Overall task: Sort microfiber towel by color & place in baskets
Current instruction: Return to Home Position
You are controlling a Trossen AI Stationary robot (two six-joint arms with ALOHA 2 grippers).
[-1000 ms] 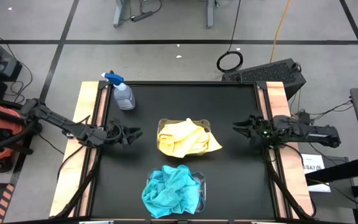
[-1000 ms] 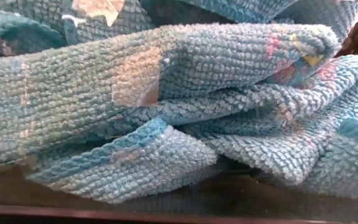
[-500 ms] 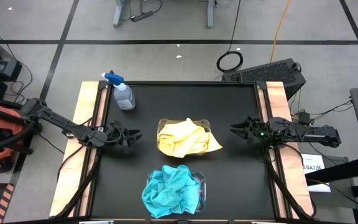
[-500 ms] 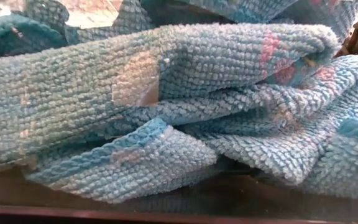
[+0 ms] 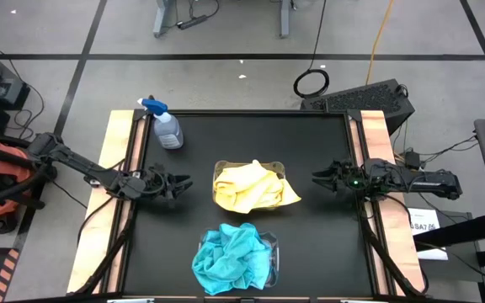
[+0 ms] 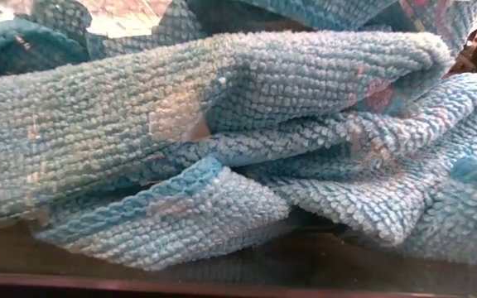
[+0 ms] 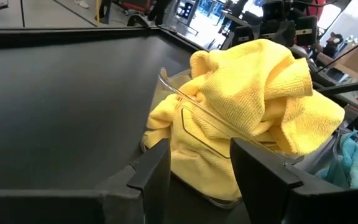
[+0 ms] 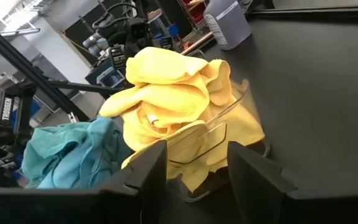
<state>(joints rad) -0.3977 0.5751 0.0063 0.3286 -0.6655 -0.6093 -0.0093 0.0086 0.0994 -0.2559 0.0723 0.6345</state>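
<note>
Yellow microfiber towels point(image 5: 251, 187) lie heaped in a clear basket point(image 7: 185, 102) at the table's middle, spilling over its rim. Teal-blue towels point(image 5: 232, 259) fill a second clear basket point(image 5: 272, 251) near the front edge; they fill the low view point(image 6: 222, 141). My left gripper point(image 5: 183, 181) hovers at the table's left side, open, fingers pointing at the yellow pile with nothing between them. My right gripper point(image 5: 318, 175) stands at the right side, open and empty, also facing the yellow pile point(image 8: 173, 99).
A clear spray bottle with a blue trigger point(image 5: 165, 126) stands at the far left of the black table. Wooden rails run along both sides point(image 5: 116, 168). Bare black mat lies between each gripper and the baskets.
</note>
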